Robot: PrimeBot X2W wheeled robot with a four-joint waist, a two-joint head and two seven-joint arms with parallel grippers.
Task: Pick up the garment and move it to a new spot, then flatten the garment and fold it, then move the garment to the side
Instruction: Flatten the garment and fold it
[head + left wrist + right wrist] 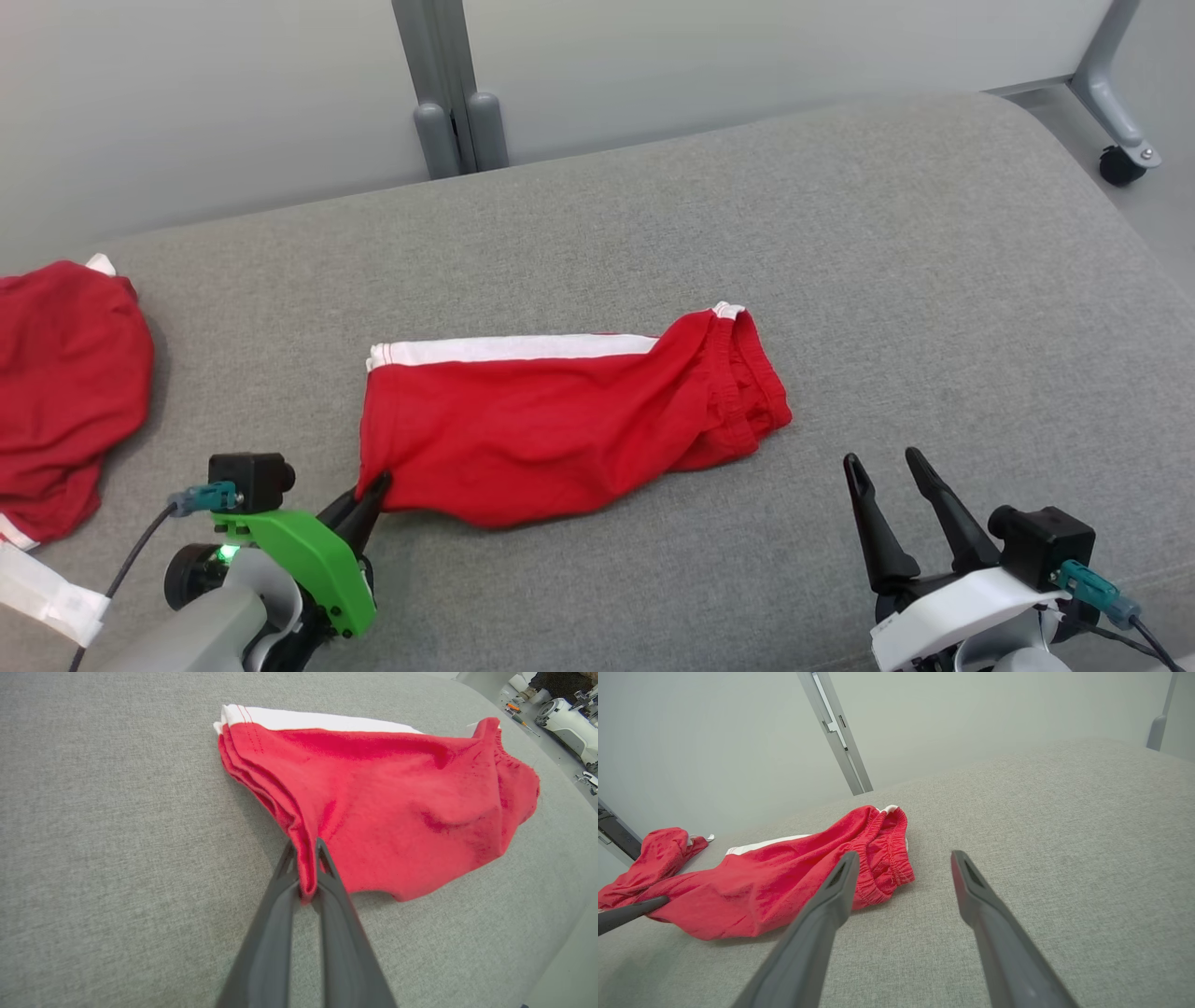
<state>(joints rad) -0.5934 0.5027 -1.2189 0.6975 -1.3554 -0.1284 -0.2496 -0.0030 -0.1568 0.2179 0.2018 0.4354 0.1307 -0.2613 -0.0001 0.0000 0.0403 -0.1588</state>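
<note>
the red shorts (560, 420) lie in the middle of the grey upholstered surface (840, 233). their long axis runs from left to right across the head view: the leg hem with the white side stripe (513, 350) is at the left end, and the gathered waistband (747, 383) is at the right end.

the left end effector (369, 499) is pressed together and pinches the near left corner of the shorts, at the leg hem. in the left wrist view a ridge of red cloth stands between its two fingers (280, 891), and the rest of the shorts extends away from it, forward and to the right.

the right end effector (883, 462) is spread wide and holds nothing. it is near the waistband but apart from it; the waistband lies ahead of it and to its left. i judge the right arm is the nearer one for taking that end.

a second red garment (65, 392) lies well apart at the left edge.
</note>
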